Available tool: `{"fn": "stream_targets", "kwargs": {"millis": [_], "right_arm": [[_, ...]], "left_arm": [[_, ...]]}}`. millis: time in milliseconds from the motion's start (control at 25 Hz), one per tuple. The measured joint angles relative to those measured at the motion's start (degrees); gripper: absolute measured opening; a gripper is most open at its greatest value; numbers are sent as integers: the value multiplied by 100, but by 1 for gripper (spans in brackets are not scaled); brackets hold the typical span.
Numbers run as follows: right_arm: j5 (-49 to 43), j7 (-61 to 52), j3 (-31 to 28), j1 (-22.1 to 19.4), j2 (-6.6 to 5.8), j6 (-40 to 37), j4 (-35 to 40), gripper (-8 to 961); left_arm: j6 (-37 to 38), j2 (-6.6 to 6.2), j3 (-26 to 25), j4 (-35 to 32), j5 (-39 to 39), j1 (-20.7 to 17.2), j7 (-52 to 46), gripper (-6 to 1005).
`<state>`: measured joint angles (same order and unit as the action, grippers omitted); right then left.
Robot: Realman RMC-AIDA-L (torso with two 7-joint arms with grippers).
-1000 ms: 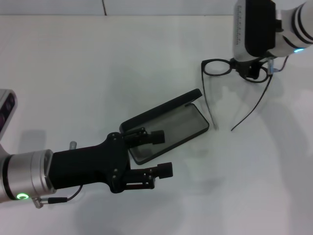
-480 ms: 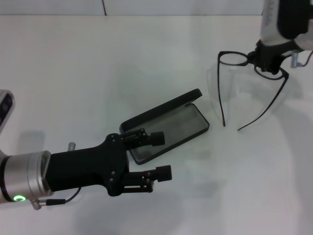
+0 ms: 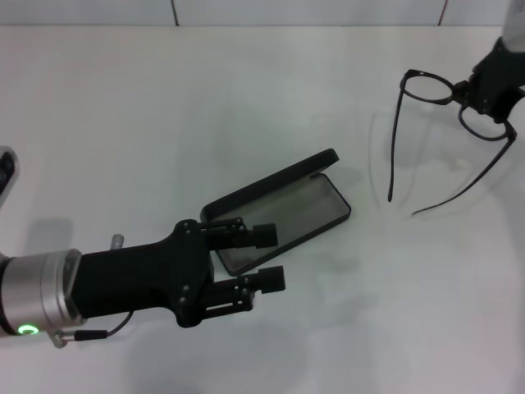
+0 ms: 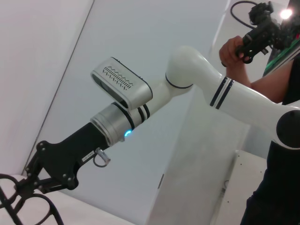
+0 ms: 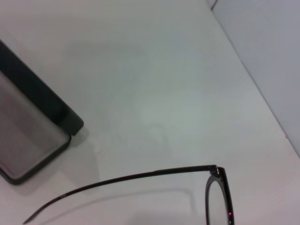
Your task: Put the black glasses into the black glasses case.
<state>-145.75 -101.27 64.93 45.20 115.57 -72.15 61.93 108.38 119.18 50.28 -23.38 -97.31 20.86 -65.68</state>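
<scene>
The black glasses [image 3: 428, 87] hang in the air at the far right, temple arms unfolded and pointing down toward the table. My right gripper [image 3: 484, 92] is shut on their frame near the bridge. The left wrist view shows that gripper [image 4: 28, 185] holding the glasses [image 4: 23, 211]. One temple arm and a lens [image 5: 140, 177] show in the right wrist view. The black glasses case [image 3: 295, 213] lies open in the middle of the table, lid raised on its far side. It also shows in the right wrist view [image 5: 23, 126]. My left gripper [image 3: 261, 256] is open and empty at the case's near left end.
The white table [image 3: 164, 123] has nothing else on it. A person [image 4: 276, 93] stands beyond the right arm in the left wrist view, holding a black device.
My right gripper has carried the glasses up and to the right, away from the case. My left gripper has stayed by the case, its fingers slightly closer together.
</scene>
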Motion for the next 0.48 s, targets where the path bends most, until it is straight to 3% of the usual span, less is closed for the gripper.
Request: {"fn": "stream_targets", "kwargs": {"millis": [280,480], "right_arm": [[280,-5,-498,-195,-18,-537,348,37],[835,48,-1166,-492,-43,-1482,722,37]], "left_arm": [[117,-16,-9,0,9,14,-29,598],[233,-49,-9,0,99,7,-27,555]]}}
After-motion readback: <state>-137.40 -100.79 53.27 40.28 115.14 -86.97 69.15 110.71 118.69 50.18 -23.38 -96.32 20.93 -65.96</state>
